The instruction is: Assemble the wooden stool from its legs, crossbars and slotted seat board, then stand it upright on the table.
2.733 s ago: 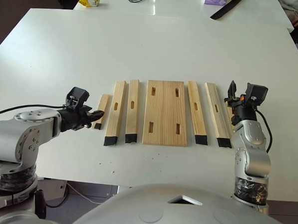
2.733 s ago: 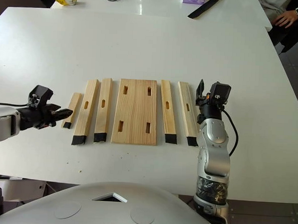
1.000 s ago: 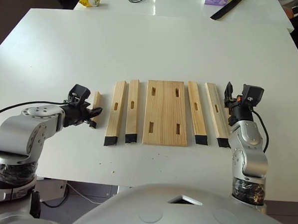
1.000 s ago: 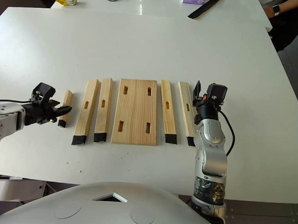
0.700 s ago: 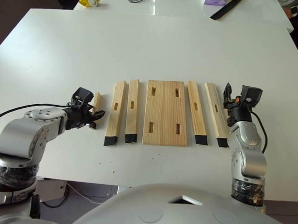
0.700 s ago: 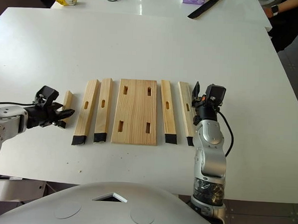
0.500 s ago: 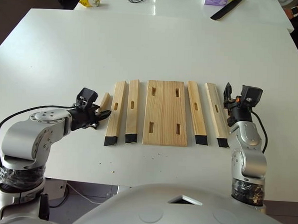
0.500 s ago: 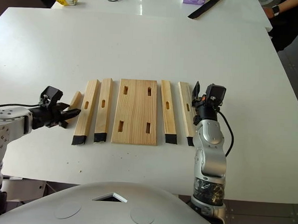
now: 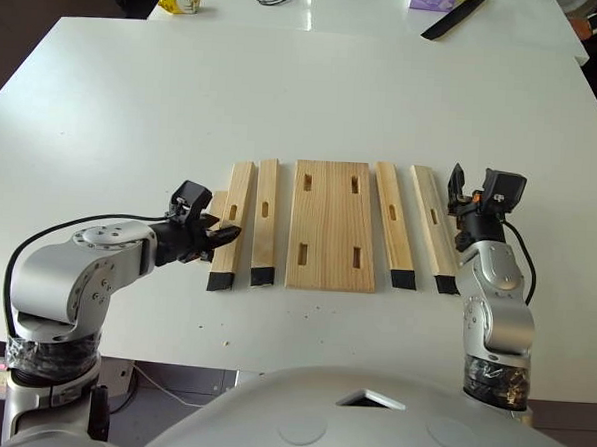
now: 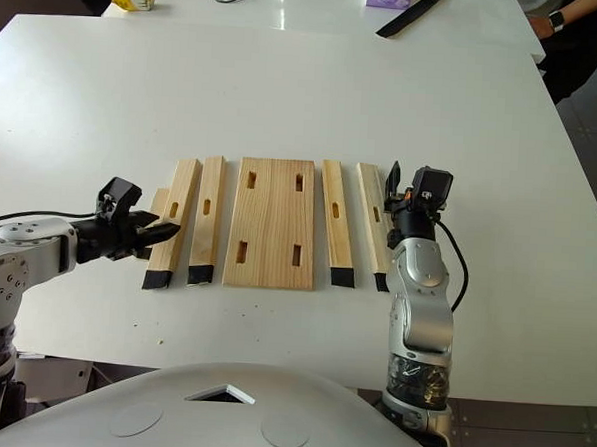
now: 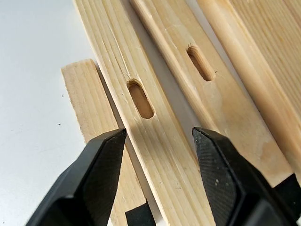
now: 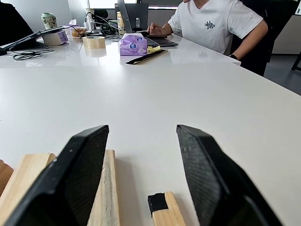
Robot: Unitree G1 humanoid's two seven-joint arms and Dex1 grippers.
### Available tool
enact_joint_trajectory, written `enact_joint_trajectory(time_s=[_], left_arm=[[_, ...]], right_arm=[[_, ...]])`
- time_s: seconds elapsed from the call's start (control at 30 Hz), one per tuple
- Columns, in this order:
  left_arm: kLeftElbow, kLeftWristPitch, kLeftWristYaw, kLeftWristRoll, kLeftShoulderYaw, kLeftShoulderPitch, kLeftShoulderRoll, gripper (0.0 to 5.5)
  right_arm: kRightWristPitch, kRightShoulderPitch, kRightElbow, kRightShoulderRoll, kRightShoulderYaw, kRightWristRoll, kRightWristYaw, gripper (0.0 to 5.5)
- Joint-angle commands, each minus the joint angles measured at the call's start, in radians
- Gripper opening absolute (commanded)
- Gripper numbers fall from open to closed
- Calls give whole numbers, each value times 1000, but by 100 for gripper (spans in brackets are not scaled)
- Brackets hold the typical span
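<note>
1. The slotted seat board [image 9: 327,225] lies flat in the middle of the white table [image 9: 285,103], its four slots facing up.
2. Two legs lie on each side of it, all flat and roughly parallel to its long edges. They are the outer left leg [image 9: 231,225], the inner left leg [image 9: 265,222], the inner right leg [image 9: 392,223] and the outer right leg [image 9: 434,229]. Each has a black tip at the end nearest the robot.
3. A short crossbar [image 9: 216,201] sits just beside the outer left leg, on its outer side, partly hidden by the left arm.
4. The left gripper [image 9: 215,237] is low over the near part of the outer left leg with its jaws partly open. In the left wrist view [image 11: 159,134] the leg runs between the two fingers. I can't tell from here whether either finger touches the wood.
5. The right gripper [image 9: 461,187] stands just beside the far end of the outer right leg, jaws apart and holding nothing. A small black-tipped piece [image 12: 164,209] lies below it.
6. On the next table behind sits a purple tissue pack [image 12: 133,46].
</note>
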Motion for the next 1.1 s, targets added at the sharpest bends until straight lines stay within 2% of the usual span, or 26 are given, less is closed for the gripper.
enact_joint_trajectory(time_s=[0.03,0.23,0.73,1.1], left_arm=[[26,6,21,16,35,-26,5,262],[67,4,23,23,77,-95,30,262],[104,-104,14,80,3,-25,106,262],[75,-136,18,90,-54,20,102,262]], right_arm=[[4,-4,-16,3,-10,-5,-9,270],[1,0,-19,3,-16,-3,-14,270],[4,-9,-12,1,-22,-4,-14,270],[10,-18,-8,-2,-22,-1,-9,270]])
